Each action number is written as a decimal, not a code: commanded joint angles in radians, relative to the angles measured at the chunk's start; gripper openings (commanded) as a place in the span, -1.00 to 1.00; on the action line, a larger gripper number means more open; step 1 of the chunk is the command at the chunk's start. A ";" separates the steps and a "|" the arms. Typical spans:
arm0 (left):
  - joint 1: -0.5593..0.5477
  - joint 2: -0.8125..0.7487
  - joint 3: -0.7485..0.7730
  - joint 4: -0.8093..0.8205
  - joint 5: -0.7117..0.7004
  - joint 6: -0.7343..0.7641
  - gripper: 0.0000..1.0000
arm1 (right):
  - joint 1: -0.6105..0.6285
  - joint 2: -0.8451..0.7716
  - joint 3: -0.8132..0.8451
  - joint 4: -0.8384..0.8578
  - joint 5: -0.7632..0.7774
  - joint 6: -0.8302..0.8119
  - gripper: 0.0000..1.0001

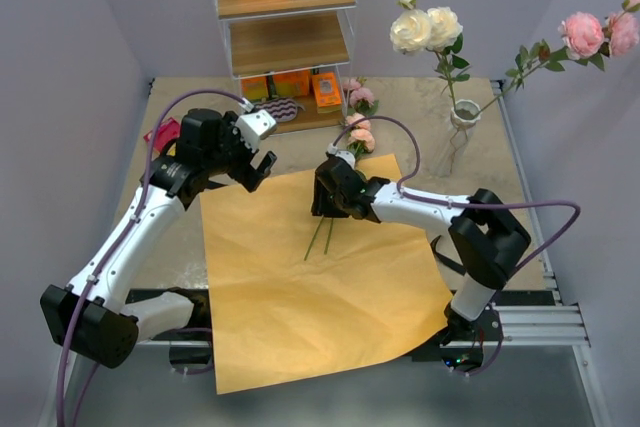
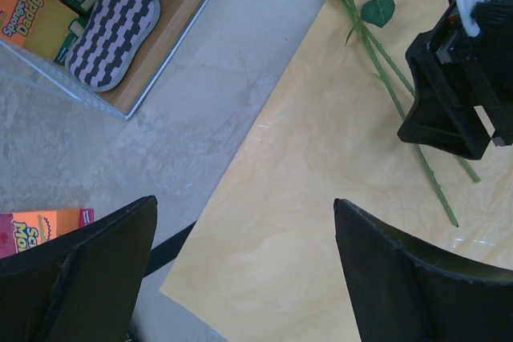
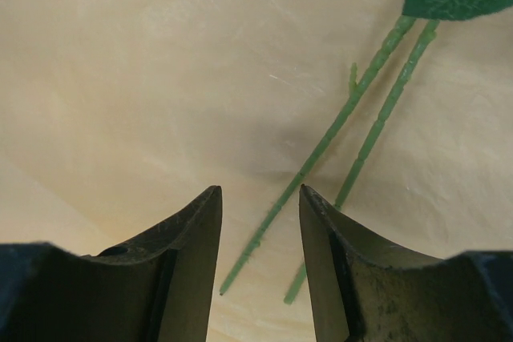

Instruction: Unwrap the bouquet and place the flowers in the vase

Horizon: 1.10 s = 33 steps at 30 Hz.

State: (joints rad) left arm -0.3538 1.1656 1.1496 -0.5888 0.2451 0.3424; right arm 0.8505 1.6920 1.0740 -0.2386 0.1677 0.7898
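The orange paper sheet [image 1: 300,277] lies flat on the table with two green-stemmed flowers [image 1: 322,232] on it, their pink heads [image 1: 360,135] at the sheet's far edge. My right gripper [image 1: 325,209] hovers over the stems [image 3: 321,150], open, with nothing between its fingers [image 3: 192,230]. My left gripper [image 1: 262,169] is wide open above the sheet's far left corner [image 2: 264,230], where a thin black ribbon [image 2: 168,247] pokes out. The clear vase [image 1: 463,117] at the back right holds cream roses [image 1: 425,29] and pink roses [image 1: 583,34].
A clear shelf unit [image 1: 285,42] with sponge packs stands at the back centre, a striped pad [image 2: 112,34] on its lowest board. A pink-and-orange pack [image 1: 163,133] lies on the table left of my left gripper. Grey walls close both sides.
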 commanded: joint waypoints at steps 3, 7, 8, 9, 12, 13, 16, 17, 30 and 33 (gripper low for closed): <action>0.004 -0.032 -0.005 0.027 -0.015 0.021 0.91 | -0.007 0.090 0.112 0.033 0.026 0.042 0.01; 0.004 -0.041 -0.007 0.026 -0.015 0.024 0.91 | -0.024 0.129 0.127 0.036 0.041 0.046 0.03; 0.004 -0.044 -0.007 0.026 -0.017 0.026 0.91 | -0.028 0.133 0.130 0.035 0.049 0.043 0.03; 0.004 -0.046 -0.008 0.026 -0.017 0.024 0.91 | -0.040 0.135 0.130 0.032 0.046 0.043 0.03; 0.004 -0.050 -0.008 0.021 -0.017 0.029 0.91 | -0.054 0.124 0.119 0.028 0.042 0.037 0.04; 0.004 -0.052 -0.010 0.021 -0.017 0.030 0.91 | -0.054 0.121 0.116 0.028 0.039 0.034 0.04; 0.004 -0.053 -0.014 0.024 -0.015 0.032 0.91 | -0.062 0.107 0.103 0.033 0.039 0.026 0.07; 0.004 -0.053 -0.014 0.023 -0.013 0.032 0.91 | -0.064 0.107 0.103 0.029 0.041 0.023 0.08; 0.004 -0.061 -0.022 0.023 -0.020 0.041 0.91 | -0.159 0.139 0.138 0.025 0.047 0.002 0.13; 0.004 -0.064 -0.021 0.023 -0.021 0.046 0.91 | -0.177 0.167 0.162 0.028 0.044 -0.003 0.13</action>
State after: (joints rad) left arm -0.3538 1.1294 1.1301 -0.5922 0.2302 0.3630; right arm 0.6971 1.8397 1.1748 -0.2253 0.1913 0.7982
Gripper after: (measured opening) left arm 0.956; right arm 0.564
